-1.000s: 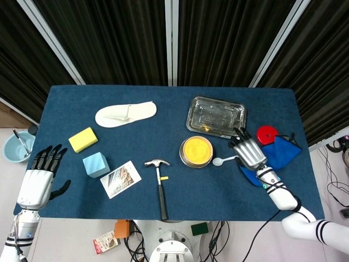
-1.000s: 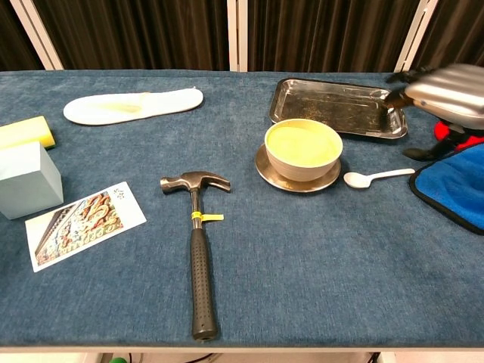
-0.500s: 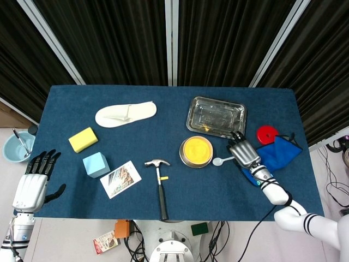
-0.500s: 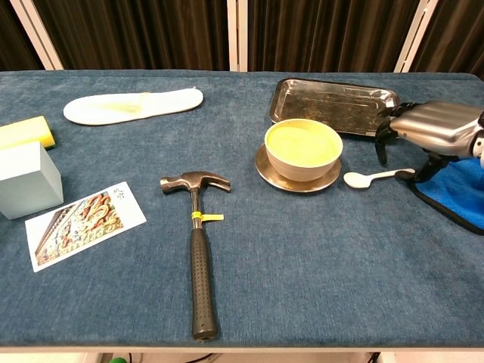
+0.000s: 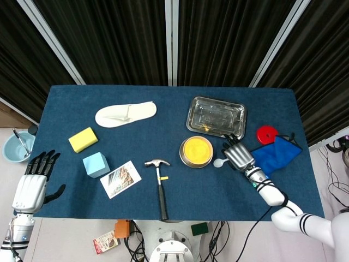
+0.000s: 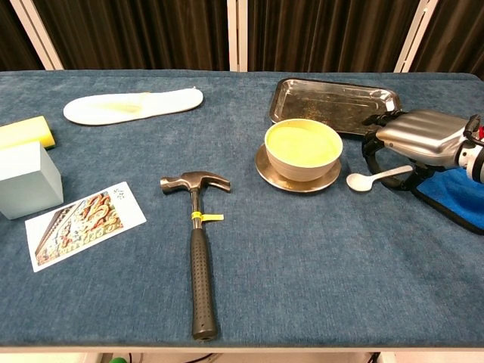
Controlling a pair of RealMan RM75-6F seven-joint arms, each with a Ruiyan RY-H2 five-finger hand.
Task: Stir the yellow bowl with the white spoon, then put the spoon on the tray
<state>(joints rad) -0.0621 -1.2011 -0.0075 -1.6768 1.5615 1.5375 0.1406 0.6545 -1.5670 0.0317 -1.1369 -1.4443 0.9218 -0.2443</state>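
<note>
The white spoon [image 6: 369,179] lies on the blue table just right of the yellow bowl [image 6: 302,147], which stands on a metal saucer; its scoop [image 5: 218,162] points at the bowl. My right hand [image 6: 417,142] [image 5: 237,155] is low over the spoon's handle. Its fingers [image 6: 370,155] curve down on the bowl side and the thumb sits near the handle's end. The spoon still rests on the cloth. The steel tray [image 6: 333,102] [image 5: 216,116] stands behind the bowl. My left hand [image 5: 35,179] hangs with fingers spread over the table's front left corner.
A blue cloth [image 6: 457,189] and a red disc [image 5: 267,134] lie right of my right hand. A hammer [image 6: 198,249] lies mid-front. A picture card [image 5: 120,178], blue block [image 5: 96,164], yellow sponge [image 5: 83,139] and white insole [image 5: 125,114] fill the left side.
My right hand has come down and leftward from beside the tray onto the spoon's handle, and the spoon has shifted slightly. The left hand dropped a little earlier and is now still.
</note>
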